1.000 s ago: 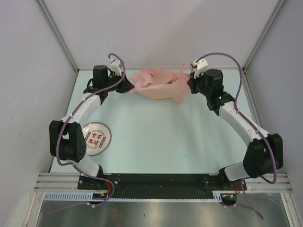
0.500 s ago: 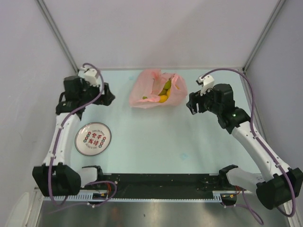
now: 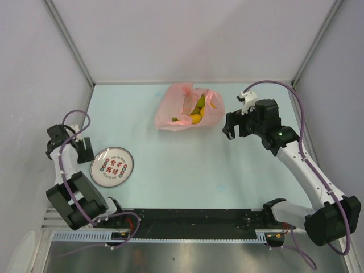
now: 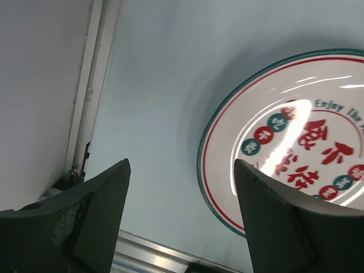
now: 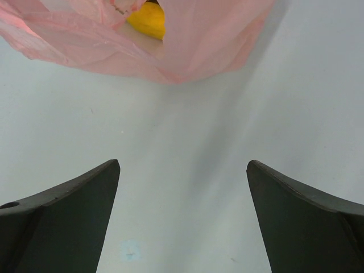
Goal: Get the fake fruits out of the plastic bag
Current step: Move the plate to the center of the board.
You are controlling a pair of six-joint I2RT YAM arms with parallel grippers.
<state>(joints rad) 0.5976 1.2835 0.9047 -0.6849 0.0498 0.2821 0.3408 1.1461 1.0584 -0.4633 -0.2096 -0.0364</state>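
The plastic bag (image 3: 183, 108) lies crumpled on the far middle of the table (image 3: 182, 170), its mouth gaping upward. The fake fruits (image 3: 197, 111) are inside it: from above I see a yellow curved piece, an orange-yellow one beside it and a small green bit near the bag's front edge. None of them lies out on the table.

My right gripper (image 3: 230, 128) hangs just to the right of the bag, clear of it. In the right wrist view the bag (image 5: 170, 51) fills the top of the picture with a patch of yellow fruit (image 5: 147, 18) showing at its opening. My right gripper (image 5: 183, 166) has its two dark fingers (image 5: 74, 205) spread wide over bare table, with nothing between them.

My left gripper (image 3: 85, 149) is well apart from the bag, at the left edge of the table, just beside the round plate (image 3: 98, 170). In the left wrist view the plate (image 4: 211, 170) sits to the right, white with a red and green rim and red print. My left gripper (image 4: 181, 165) is also parted wide and grips nothing. One finger (image 4: 273, 222) overlaps the plate's near edge in that view; I cannot tell whether it touches.
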